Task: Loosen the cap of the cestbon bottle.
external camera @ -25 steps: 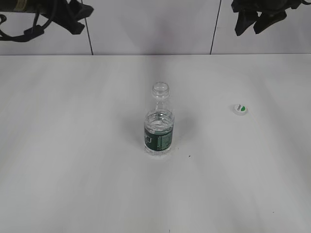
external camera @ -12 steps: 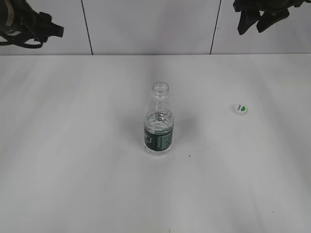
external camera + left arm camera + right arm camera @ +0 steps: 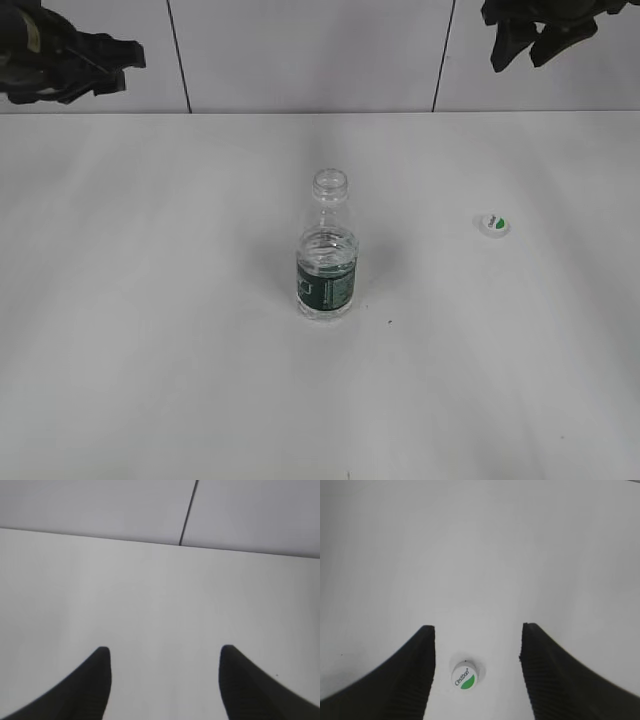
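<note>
One cestbon bottle [image 3: 327,250] stands upright and uncapped mid-surface, and its one cap [image 3: 494,224] lies well apart to its right on the white surface [image 3: 150,330], so the loosening looks done. Both grippers are raised and empty, the left gripper [image 3: 165,652] with fingers [image 3: 97,680] spread wide, the right gripper [image 3: 477,630] likewise spread above the cap. What remains is best done as a clear retreat without brushing the bottle.

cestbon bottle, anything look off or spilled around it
Nothing is spilled. The cestbon bottle stands upright, but its neck is open: the cap lies on the table well to the right, apart from it. The right tool is open above the cap, touching nothing.
</note>
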You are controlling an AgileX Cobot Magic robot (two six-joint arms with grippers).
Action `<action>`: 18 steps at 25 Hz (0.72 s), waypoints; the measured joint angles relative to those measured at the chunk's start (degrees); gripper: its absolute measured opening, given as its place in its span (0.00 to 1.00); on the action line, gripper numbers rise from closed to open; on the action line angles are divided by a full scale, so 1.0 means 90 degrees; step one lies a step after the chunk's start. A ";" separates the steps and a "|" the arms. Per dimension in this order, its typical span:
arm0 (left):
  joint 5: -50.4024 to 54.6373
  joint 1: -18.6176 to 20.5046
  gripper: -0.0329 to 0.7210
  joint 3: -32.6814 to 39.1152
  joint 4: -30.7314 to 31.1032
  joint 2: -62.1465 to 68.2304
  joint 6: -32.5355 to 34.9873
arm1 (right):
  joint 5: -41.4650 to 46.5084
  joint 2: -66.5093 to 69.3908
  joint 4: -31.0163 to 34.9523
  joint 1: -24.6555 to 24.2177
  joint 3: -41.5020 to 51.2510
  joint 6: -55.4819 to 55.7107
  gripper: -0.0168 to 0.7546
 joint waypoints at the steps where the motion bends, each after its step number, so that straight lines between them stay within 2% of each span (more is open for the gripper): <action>1: 0.0006 -0.0042 0.60 0.0000 -0.0074 0.0000 0.0116 | 0.0000 0.0000 0.0000 0.0000 0.0000 0.0000 0.57; 7: 0.0006 -0.0298 0.59 0.0000 -0.0181 0.0000 0.0878 | 0.0000 0.0000 0.0000 0.0000 0.0000 0.0000 0.57; 13: 0.0410 -0.0319 0.58 0.0000 -0.0955 0.0012 0.1050 | 0.0000 0.0000 0.0000 0.0000 0.0000 0.0000 0.57; 15: 0.0541 -0.0319 0.58 0.0000 -0.1359 0.0022 0.1475 | 0.0000 0.0000 -0.0002 0.0000 0.0000 0.0000 0.57; 18: 0.0815 -0.0319 0.58 0.0000 -0.2083 0.0022 0.2501 | 0.0000 0.0000 -0.0010 0.0000 0.0000 0.0000 0.57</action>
